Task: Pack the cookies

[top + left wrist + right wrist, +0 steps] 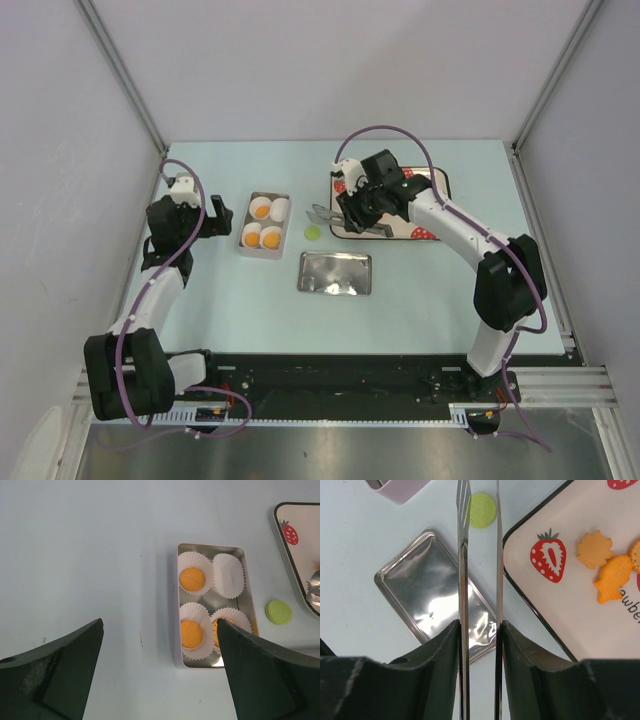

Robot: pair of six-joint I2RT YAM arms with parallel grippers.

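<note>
In the left wrist view, one finger [260, 680] covers most of the near-right paper cup, so of the cookie in it only an orange sliver shows. Two other cookies [192, 578] sit in plain sight in the cups along the left side of the tin [215, 599], and the far-right paper cup [229, 575] holds nothing. The top view agrees, with three orange centres and one white cup, though they are too small there for any detail. The left jaws stand released and wide above the desk [100, 555] beside the tin, grasping nothing.

The right jaws are clenched on a pair of metal tongs [463, 580]. The right wrist view shows both blades pressed between the fingers, their rear ends cut off at the bottom edge. The blades cross part of a green disc [482, 510] lying on the desk between the tin and the tray [560, 610]; whether the tips touch it I cannot tell. Only this view shows a leaf-shaped biscuit [594, 548] and a fish-shaped biscuit [614, 577] on the tray, which the arm hides from above. The lid [425, 590] lies flat under the tongs, apart from the tin
</note>
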